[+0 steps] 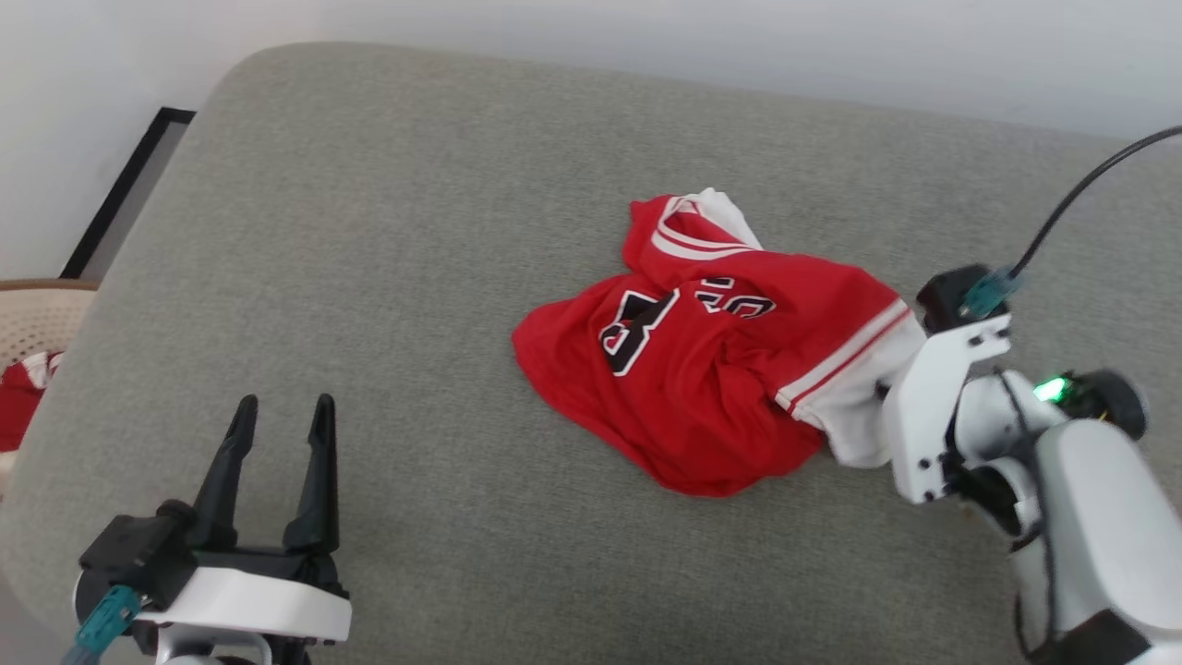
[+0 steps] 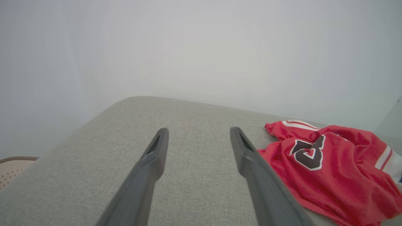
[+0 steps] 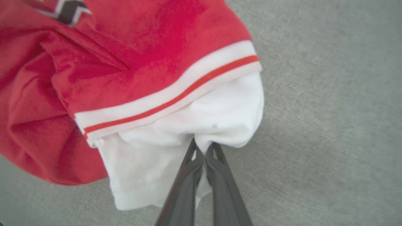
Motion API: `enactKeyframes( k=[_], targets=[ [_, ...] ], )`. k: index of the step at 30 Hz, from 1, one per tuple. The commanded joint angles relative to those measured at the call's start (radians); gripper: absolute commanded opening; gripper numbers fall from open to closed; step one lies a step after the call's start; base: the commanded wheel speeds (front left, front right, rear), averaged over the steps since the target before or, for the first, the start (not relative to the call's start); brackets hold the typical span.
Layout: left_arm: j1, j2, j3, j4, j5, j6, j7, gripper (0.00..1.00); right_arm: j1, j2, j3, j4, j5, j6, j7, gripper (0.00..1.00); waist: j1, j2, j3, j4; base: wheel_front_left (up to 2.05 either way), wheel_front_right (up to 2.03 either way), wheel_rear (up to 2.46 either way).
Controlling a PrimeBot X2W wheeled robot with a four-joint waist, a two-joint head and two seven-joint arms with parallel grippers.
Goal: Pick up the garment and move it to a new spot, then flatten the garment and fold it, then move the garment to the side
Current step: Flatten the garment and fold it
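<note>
— On the grey upholstered cushion (image 1: 369,231), right of its middle: which entry?

— Item 1, garment (image 1: 702,388). Red jersey T-shirt, crumpled in a heap on the cushion top. A black-and-white "3" print faces up. One red-white striped sleeve lies at the end toward the far edge. The white sleeve, with red-white striped trim above it, lies at the end toward the right edge.

— Held by anything?

— Item 2, right gripper (image 3: 203,145). Two dark fingers are pressed together on a fold of the white sleeve, and the cloth bunches at their tips. From the head camera the fingers are hidden behind the arm's white wrist bracket, which sits beside the sleeve.

— Next entry?

— Item 3, left gripper (image 1: 284,403). Stationed toward the cushion's near left corner, fingers spread, with nothing between them. It is well apart from the garment. In its own wrist camera the shirt lies beyond and to the right of the right-hand finger. The fingers do not touch the cushion.

— Sundries?

— Black cable (image 1: 1080,199), rising from the right wrist. Green light (image 1: 1048,390) on the right arm. Beige perforated basket (image 1: 42,319) beyond the cushion's left edge, with red-and-white cloth (image 1: 18,406) inside. Pale wall (image 1: 646,37) beyond the far edge.
</note>
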State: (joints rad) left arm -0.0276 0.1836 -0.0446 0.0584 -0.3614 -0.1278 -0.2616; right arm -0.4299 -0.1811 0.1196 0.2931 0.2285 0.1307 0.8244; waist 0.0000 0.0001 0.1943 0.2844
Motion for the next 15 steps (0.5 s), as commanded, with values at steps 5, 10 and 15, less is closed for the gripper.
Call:
enactKeyframes(
  k=[5,10,15],
  targets=[
    [0.023,0.007,0.029,-0.016,-0.002,-0.003,-0.005,1.0,0.013,-0.044,-0.046,-0.179,0.038,0.0,0.084,0.0,0.0,-0.0001,-0.005,-0.046,0.0,0.0,0.0],
    [0.022,0.01,0.034,-0.022,-0.002,-0.003,-0.005,1.0,0.049,-0.087,-0.125,-0.281,0.031,0.0,0.172,0.0,0.0,-0.0001,0.0,-0.06,0.0,0.0,0.0],
    [0.009,0.009,0.026,-0.021,-0.001,-0.003,-0.005,1.0,0.091,-0.101,-0.215,-0.289,-0.001,0.0,0.221,0.0,0.0,-0.0001,0.008,-0.057,0.0,0.0,0.0]
  ],
)
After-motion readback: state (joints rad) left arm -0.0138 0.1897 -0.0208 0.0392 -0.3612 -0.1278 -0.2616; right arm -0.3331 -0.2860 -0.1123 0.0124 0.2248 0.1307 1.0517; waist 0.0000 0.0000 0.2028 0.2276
